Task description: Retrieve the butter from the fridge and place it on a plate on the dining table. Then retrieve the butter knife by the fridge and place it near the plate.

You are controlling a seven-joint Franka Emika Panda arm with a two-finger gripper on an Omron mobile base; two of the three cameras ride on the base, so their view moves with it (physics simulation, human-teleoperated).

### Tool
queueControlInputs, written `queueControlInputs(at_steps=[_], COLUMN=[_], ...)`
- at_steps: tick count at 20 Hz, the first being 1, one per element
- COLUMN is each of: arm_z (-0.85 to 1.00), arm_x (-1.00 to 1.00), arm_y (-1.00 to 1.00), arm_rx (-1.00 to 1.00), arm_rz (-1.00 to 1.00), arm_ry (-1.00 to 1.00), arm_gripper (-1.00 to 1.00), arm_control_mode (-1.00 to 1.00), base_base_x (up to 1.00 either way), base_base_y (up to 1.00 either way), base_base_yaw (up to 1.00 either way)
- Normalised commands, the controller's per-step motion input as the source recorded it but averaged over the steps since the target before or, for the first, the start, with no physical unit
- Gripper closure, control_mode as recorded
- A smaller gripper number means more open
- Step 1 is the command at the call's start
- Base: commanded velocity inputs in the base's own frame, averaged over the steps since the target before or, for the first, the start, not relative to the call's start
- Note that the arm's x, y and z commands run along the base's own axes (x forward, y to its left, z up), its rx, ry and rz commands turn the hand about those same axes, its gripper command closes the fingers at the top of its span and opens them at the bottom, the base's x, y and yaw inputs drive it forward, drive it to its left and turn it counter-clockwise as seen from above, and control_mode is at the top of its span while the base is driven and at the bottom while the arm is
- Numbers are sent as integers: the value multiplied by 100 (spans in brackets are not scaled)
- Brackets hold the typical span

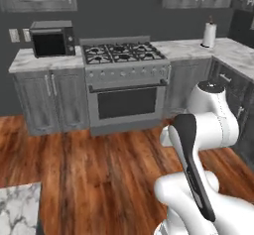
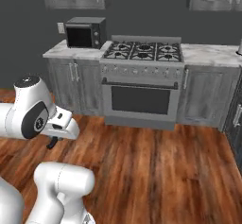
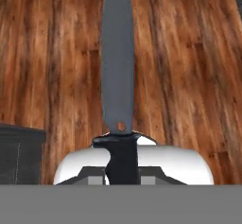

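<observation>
The butter knife [image 3: 117, 67], with a long grey blade and a near-black handle, points away from the hand over the wooden floor. My gripper [image 3: 122, 171] is shut on its handle. From the right base camera, the gripper [image 2: 53, 142] hangs low at the left, below the white wrist, above the floor. A marble corner of the dining table [image 1: 17, 209] shows at the lower left of the left base view. The butter, the plate and the fridge are out of view.
Ahead stands a steel stove [image 1: 124, 80] set in a marble counter [image 1: 44, 60] with grey cabinets. A black microwave [image 1: 52, 39] sits on the left and a paper towel roll [image 1: 209, 34] on the right. Open wooden floor [image 2: 156, 171] lies between.
</observation>
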Motion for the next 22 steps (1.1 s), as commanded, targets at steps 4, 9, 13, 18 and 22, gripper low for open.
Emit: queueControlInputs(at_steps=[4, 9, 13, 18, 22], arm_z=[0, 0, 0, 0, 0], arm_x=[0, 0, 0, 0, 0], arm_y=[0, 0, 0, 0, 0], arm_rx=[0, 0, 0, 0, 0], arm_rz=[0, 0, 0, 0, 0], arm_ry=[0, 0, 0, 0, 0], arm_gripper=[100, 100, 100, 100, 100], arm_control_mode=[100, 100, 100, 100, 100], base_base_x=[62, 98, 96, 70, 78], base_base_y=[-23, -58, -72, -28, -14], base_base_yaw=[56, 41, 47, 58, 62])
